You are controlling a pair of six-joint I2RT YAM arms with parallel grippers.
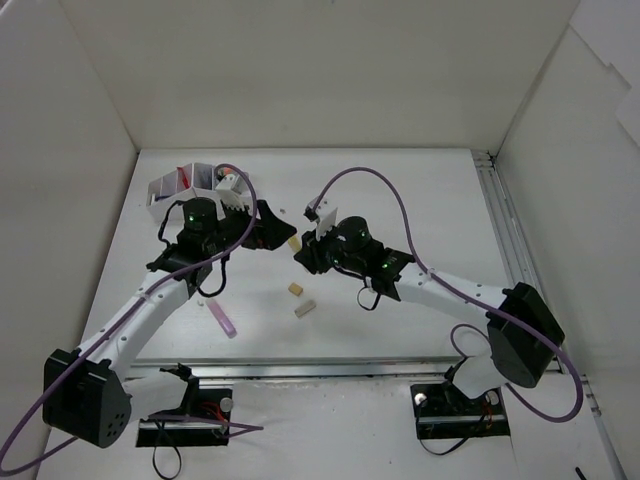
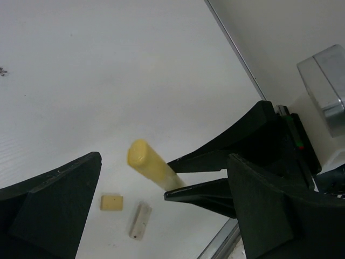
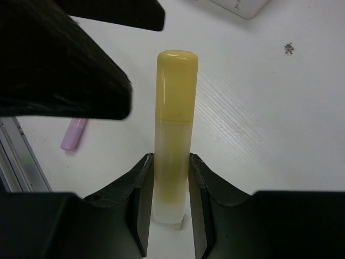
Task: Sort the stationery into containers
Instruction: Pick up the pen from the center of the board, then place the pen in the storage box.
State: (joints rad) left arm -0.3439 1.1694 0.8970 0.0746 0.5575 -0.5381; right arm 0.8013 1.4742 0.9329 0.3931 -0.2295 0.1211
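My right gripper [image 3: 171, 162] is shut on a stubby yellow marker [image 3: 176, 118], clamping its pale lower half; the yellow cap sticks out ahead of the fingers. In the top view the marker [image 1: 294, 242] sits mid-table between both grippers. My left gripper [image 2: 165, 159] stands open, and the marker's cap [image 2: 145, 159] shows in the gap between its wide jaws, touching neither. One black left finger [image 3: 64, 70] looms beside the marker. The white containers box [image 1: 185, 185] stands at the far left, behind the left wrist.
A tan eraser [image 1: 296, 289] and a pale block [image 1: 305, 309] lie on the table below the grippers. A pink marker [image 1: 224, 320] lies nearer the left arm. A metal rail [image 1: 505, 240] runs along the table's right edge.
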